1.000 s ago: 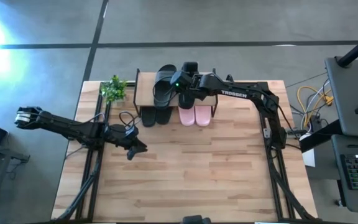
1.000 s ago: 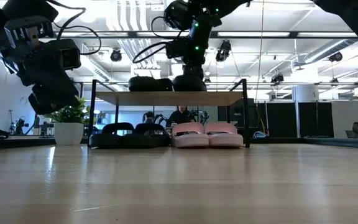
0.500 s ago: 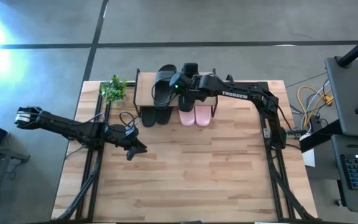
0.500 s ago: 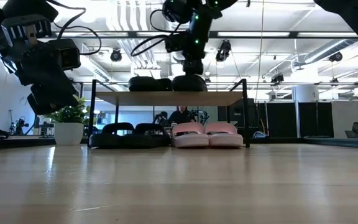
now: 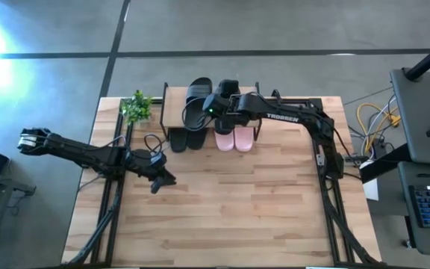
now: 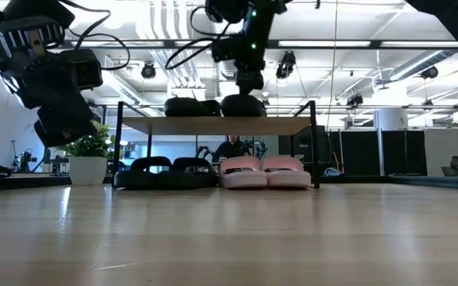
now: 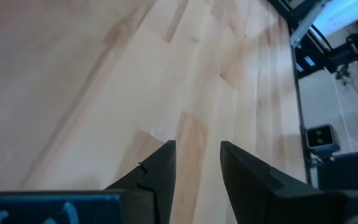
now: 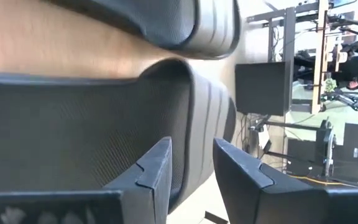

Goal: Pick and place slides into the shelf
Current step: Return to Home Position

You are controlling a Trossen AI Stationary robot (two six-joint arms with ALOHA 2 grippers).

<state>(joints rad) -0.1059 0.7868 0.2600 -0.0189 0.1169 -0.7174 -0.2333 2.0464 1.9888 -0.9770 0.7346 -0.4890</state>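
Observation:
The shelf [image 5: 172, 113] stands at the table's far edge, its top board [image 6: 213, 125] on thin black legs. Two black slides rest sole-down on the board, side by side [image 5: 195, 101]. Beneath the board, a black pair [image 6: 165, 170] and a light pink pair [image 6: 265, 171] sit on the tabletop. My right gripper [image 5: 210, 104] [image 8: 191, 165] hovers open just above the right-hand black slide, fingers pointing down [image 6: 250, 84]. My left gripper [image 5: 158, 182] [image 7: 197, 158] hangs open over bare tabletop at the left.
A small potted plant [image 5: 136, 107] stands just left of the shelf. The wooden tabletop [image 5: 230, 209] stretches bare from the shelf to the near edge. The shelf's upright posts [image 6: 315, 143] flank the slides. Desks, cables and a keyboard lie beyond the table's right edge.
My right gripper has risen a little above the black slide on the shelf's top board and drifted slightly toward the table's near edge. The slide has stayed where it was on the board.

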